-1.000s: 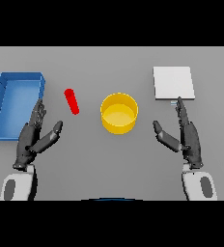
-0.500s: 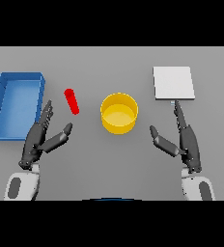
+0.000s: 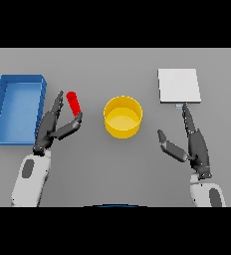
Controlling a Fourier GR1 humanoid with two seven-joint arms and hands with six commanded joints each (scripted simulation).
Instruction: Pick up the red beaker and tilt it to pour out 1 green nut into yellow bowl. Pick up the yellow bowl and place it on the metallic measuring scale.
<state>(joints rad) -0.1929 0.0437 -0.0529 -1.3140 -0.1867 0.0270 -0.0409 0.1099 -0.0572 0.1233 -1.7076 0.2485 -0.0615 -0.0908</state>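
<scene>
Reaching: head view, the left hand (image 3: 55, 127) is at the red beaker (image 3: 74, 103), its straight fingers on the beaker's left side and the thumb below and to the right of it; the beaker sits in the gap between them, not yet closed on as far as I can tell.
Left fingers: spread wide and straight, holding nothing; judged a pre-grasp pose that brackets the beaker so a close would pinch it.
Right hand (image 3: 191, 144): on the right of the table, below the metallic measuring scale (image 3: 179, 85), fingers straight and thumb splayed out to the left; holding nothing, apparently waiting for the bowl step.
Red beaker location: left of the yellow bowl (image 3: 123, 116), just right of the blue bin (image 3: 18, 108), standing apart from both.
Beaker shape: slim red cylinder, smooth, looks slightly tilted; the green nut is not visible from here.
Yellow bowl: centre of the table, round, straight-walled, glossy, open top, well apart from both hands; placed between beaker and scale, which suits the pour and then the transfer.
Scale: flat pale square plate with a small tab at its near edge, matte; nothing on it.
Blue bin: rectangular open tray with thin walls, at the far left.
Table (image 3: 117, 169): uniform grey, flat, matte.
Task status: judged at the first step, beaker not lifted.
</scene>
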